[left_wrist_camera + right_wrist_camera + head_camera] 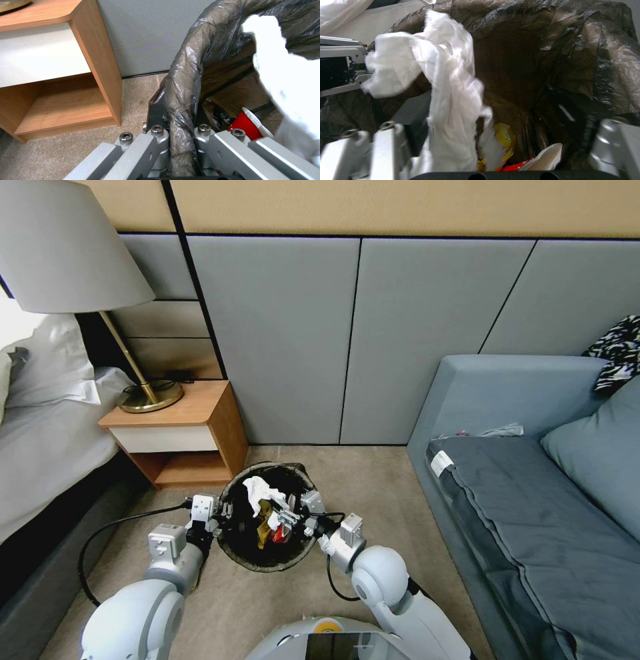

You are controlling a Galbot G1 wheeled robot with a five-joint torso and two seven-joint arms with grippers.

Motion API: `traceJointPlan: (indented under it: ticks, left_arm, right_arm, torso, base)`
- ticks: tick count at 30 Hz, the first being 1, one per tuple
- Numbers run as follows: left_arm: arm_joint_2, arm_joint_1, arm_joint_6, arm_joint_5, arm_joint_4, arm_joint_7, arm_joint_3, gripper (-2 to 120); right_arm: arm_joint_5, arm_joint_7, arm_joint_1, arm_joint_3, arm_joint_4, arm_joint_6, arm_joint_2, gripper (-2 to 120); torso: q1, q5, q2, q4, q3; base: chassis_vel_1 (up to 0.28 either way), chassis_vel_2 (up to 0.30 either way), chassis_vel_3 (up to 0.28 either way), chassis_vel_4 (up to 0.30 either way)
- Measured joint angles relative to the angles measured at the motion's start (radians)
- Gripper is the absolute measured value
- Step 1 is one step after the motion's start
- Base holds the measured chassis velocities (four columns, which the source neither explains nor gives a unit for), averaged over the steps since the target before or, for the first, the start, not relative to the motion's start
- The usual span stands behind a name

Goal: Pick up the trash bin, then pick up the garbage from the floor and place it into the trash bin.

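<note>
While the left gripper [181, 140] pinches the liner-wrapped rim of one trash bin [235, 550], the right gripper [287, 517] hangs inside it, jaws spread beside one white tissue [450, 100], above one yellow wrapper [505, 140]. Nightstand [193, 437] near, carpet [373, 480] open rightward.

Beige-grey short-pile carpet floor [373, 480] runs up to a grey panelled wall. On it, at the left, stands a wooden nightstand [190, 437] with a white drawer front and an open lower shelf; a brass lamp base [150, 397] sits on its top. Left of the nightstand is a bed [47, 447] with white linen. At the right stands a blue-grey sofa [533, 500]. A black cable [100, 540] loops over the carpet near the bed.
</note>
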Motion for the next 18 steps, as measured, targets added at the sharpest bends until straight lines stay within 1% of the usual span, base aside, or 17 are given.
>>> traceJointPlan:
  ticks: [2, 18]
  left_arm:
    - [0.0, 0.0, 0.001, 0.0, 0.0, 0.0, 0.0, 1]
    - [-0.002, 0.0, 0.003, -0.001, 0.0, 0.0, 0.002, 1]
  right_arm:
    - [0.0, 0.002, 0.001, 0.0, 0.0, 0.0, -0.001, 99]
    - [0.002, 0.011, 0.003, 0.004, 0.008, -0.001, -0.007, 100]
  torso:
    - [0.0, 0.0, 0.0, 0.0, 0.0]
    - [0.0, 0.0, 0.0, 0.0, 0.0]
  base:
    - [0.0, 0.0, 0.0, 0.0]
    - [0.0, 0.0, 0.0, 0.0]
